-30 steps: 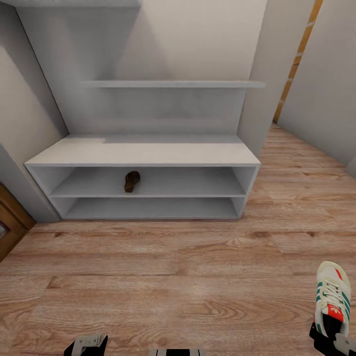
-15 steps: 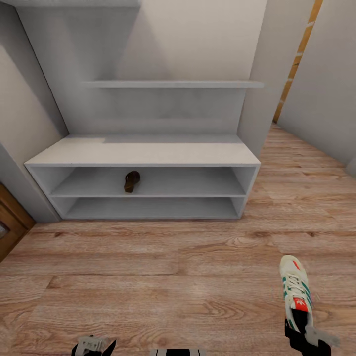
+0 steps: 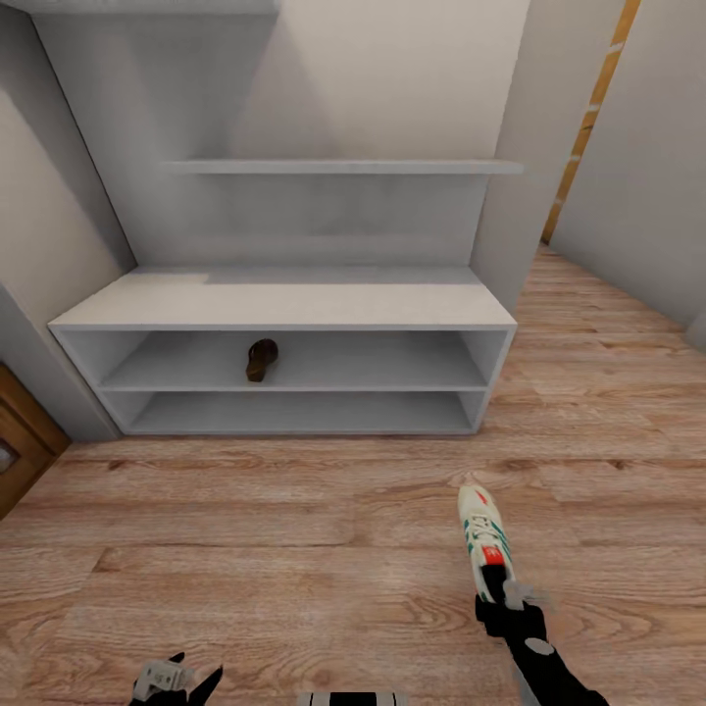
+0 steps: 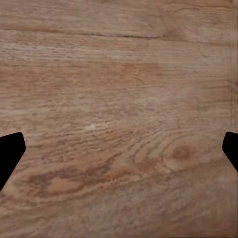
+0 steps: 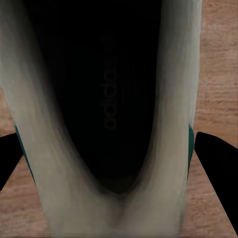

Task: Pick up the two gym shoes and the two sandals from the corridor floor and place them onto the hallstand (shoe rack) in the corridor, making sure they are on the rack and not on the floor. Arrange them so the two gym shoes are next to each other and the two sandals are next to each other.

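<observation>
The gym shoe [image 3: 484, 537] sits in the lower right of the head view, toe toward the hallstand [image 3: 284, 304], gripped at its heel by the right tool [image 3: 508, 600]; over the last second it has travelled from the right frame edge leftward and up the frame, closer to the rack. One sandal [image 3: 261, 359] already lies on the upper open shelf, left of centre, so placement of this shoe is judged next. The left tool [image 3: 176, 679] hangs spread wide and empty over the corridor floor [image 3: 294, 549] at the bottom left.

right arm [image 3: 549, 672]: black, rounded | right pincer [image 3: 506, 594]: black with grey fittings | left pincer [image 3: 175, 679]: black, grey block
</observation>
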You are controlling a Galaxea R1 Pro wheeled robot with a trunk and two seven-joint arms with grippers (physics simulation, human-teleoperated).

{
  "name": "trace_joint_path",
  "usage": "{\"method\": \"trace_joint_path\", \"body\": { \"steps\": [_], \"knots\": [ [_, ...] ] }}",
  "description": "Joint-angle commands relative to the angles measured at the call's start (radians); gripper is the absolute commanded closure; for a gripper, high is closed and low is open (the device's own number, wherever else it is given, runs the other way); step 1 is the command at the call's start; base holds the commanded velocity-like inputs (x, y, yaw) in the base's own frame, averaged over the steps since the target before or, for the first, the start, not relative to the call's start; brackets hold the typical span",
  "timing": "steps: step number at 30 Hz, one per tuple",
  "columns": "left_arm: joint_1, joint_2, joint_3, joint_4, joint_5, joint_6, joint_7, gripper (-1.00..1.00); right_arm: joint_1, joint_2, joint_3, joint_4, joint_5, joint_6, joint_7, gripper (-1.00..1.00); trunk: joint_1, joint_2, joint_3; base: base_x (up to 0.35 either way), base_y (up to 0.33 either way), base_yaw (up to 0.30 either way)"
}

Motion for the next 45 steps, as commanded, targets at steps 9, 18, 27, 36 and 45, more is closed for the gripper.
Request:
{"method": "trace_joint_path", "body": {
  "steps": [9, 18, 27, 36, 45],
  "knots": [
    [0.007, 0.008, 0.011, 0.001, 0.004, -0.010, -0.056, -1.00, -0.081, 0.044, -0.005, -0.211, 0.017, 0.395, 0.001, 1.00, 0.000, 0.000, -0.001, 0.000, 0.000, 0.000],
    [0.010, 0.008, 0.010, 0.000, -0.004, -0.013, -0.060, -1.00, -0.274, 0.136, -0.004, -0.235, 0.019, 0.613, -0.003, 1.00, 0.000, 0.000, -0.001, 0.000, 0.000, 0.000],
    [0.010, 0.004, -0.003, 0.014, -0.037, -0.009, -0.054, -1.00, -0.341, 0.187, -0.005, -0.264, 0.020, 0.634, -0.007, 1.00, 0.000, 0.000, -0.001, 0.000, 0.000, 0.000],
    [0.010, 0.003, -0.002, 0.009, -0.032, -0.011, -0.053, -1.00, -0.340, 0.185, -0.005, -0.245, 0.020, 0.633, -0.008, 1.00, 0.000, 0.000, -0.001, 0.028, 0.000, 0.000],
    [0.010, 0.003, -0.004, 0.009, -0.032, -0.011, -0.053, -1.00, -0.340, 0.184, -0.005, -0.242, 0.019, 0.633, -0.007, 1.00, 0.000, 0.000, -0.001, 0.286, 0.000, 0.000]
  ]
}}
